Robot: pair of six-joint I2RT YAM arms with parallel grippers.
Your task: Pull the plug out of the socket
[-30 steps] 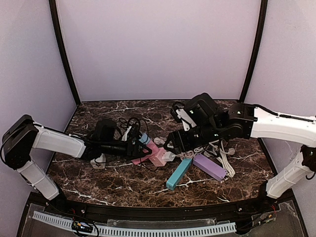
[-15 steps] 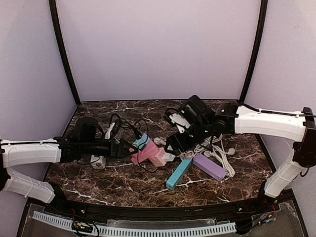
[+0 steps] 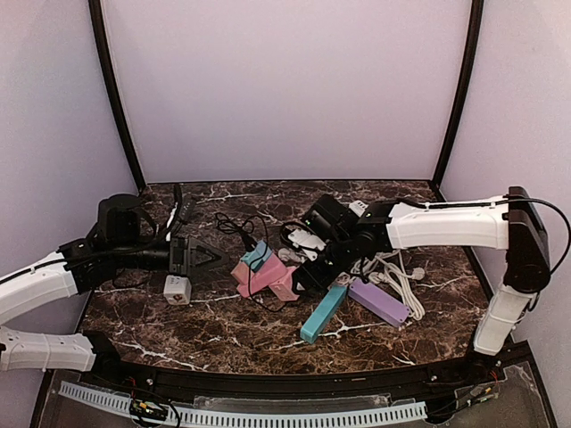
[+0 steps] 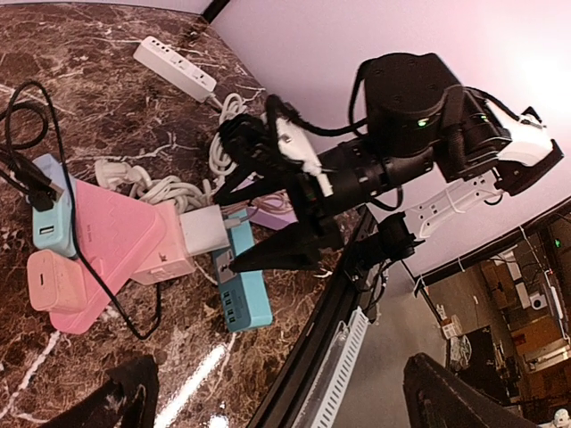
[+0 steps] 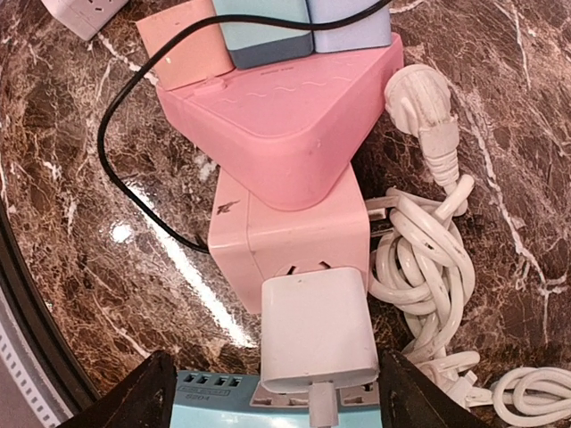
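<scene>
Right wrist view, lower centre, shows plainly the white plug [image 5: 314, 334] in the pink socket [image 5: 285, 236], untouched inside the spread right hand [image 5: 275, 358]; left hand [image 3: 207, 257] spread.

Left of plug [image 5: 314, 334]: bare marble table [image 5: 98, 294].
Right of plug: coiled white cord [image 5: 419, 250] crowds it.
Below plug: teal power strip [image 5: 214, 397].

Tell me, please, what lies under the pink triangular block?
The pink triangular block lies over a pink socket cube, which has a white plug in its near face. The cube's far end, and anything else beneath the block, is hidden.
</scene>
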